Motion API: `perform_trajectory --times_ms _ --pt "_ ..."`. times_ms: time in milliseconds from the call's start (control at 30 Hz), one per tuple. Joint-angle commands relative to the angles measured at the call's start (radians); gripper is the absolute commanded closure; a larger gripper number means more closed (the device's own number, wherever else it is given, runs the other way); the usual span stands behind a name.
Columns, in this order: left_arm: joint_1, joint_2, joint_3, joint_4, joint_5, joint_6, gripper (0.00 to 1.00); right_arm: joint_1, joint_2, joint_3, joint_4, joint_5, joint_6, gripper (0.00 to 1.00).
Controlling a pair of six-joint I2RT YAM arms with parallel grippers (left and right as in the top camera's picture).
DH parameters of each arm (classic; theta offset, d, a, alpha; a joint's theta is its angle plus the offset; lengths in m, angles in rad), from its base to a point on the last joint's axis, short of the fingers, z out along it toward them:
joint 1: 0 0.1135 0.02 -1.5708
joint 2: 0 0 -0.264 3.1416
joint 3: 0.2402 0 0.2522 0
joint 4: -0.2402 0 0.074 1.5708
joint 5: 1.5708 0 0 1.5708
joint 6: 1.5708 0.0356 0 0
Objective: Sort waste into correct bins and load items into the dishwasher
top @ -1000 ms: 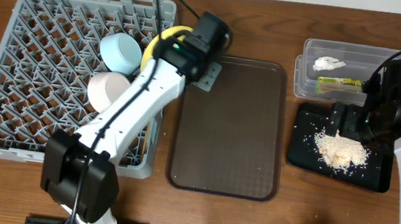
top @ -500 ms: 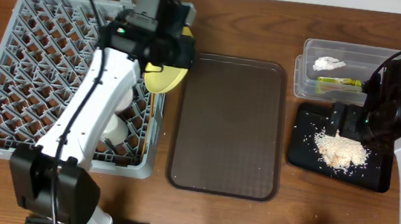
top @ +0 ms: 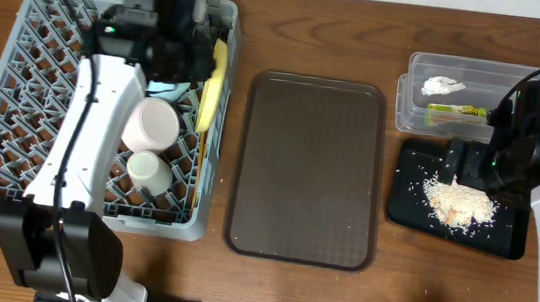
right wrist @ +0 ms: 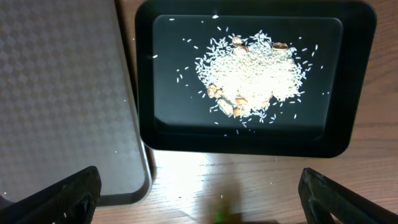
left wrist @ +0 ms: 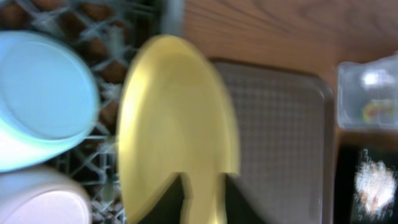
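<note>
Now our left tool [left wrist: 202, 198] is letting go of the yellow plate [left wrist: 174, 106], which stands on edge in the grey rack [top: 36, 76]. The plate looks hard and slippery. Our right tool [right wrist: 200, 190] is wide open and holds nothing.

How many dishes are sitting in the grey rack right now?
4: yellow plate on edge at the right; light-blue bowl beside it, partly under the arm; white bowl in front of that; small white cup nearest. Chopsticks may be hidden.
</note>
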Motion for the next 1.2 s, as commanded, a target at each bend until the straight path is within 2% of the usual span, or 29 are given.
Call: perform_trajectory --times_ms 0,200,233,333,433,567,800,867,900,1000,1167 --pt "0.026 -0.019 -0.001 -0.006 -0.032 -0.002 0.53 0.0 -0.001 0.013 -0.001 0.003 0.007 0.01" --pt "0.041 -0.126 -0.001 -0.014 -0.038 0.05 0.44 0.0 -0.001 0.013 0.026 -0.018 0.007 0.01" --pt "0.04 -0.152 -0.001 -0.018 -0.046 0.05 0.43 0.0 -0.001 0.013 0.048 -0.043 0.006 0.01" --pt "0.04 -0.222 -0.001 -0.07 -0.076 0.049 0.3 0.011 -0.001 0.013 0.139 -0.145 -0.052 0.01" --pt "0.04 -0.259 -0.001 -0.168 -0.155 0.049 0.25 0.046 -0.001 0.013 0.27 -0.165 -0.087 0.01" --pt "0.041 -0.264 -0.004 -0.335 -0.311 0.031 0.24 0.089 0.0 0.01 0.392 -0.083 -0.103 0.01" --pt "0.04 -0.286 -0.049 -0.485 -0.323 0.043 0.23 0.094 0.002 0.007 0.318 -0.058 -0.113 0.01" --pt "0.04 -0.325 -0.086 -0.484 -0.323 0.054 0.22 0.095 -0.01 -0.006 0.294 -0.041 -0.108 0.01" --pt "0.04 -0.352 -0.11 -0.473 -0.323 0.059 0.14 0.095 -0.021 -0.019 0.29 -0.032 -0.102 0.01" --pt "0.04 -0.468 -0.204 -0.408 -0.323 0.076 0.13 0.095 -0.095 -0.103 0.325 -0.031 -0.1 0.01" --pt "0.04 -0.762 -0.429 -0.245 -0.277 0.146 0.12 0.098 -0.346 -0.339 0.471 -0.035 -0.087 0.01"
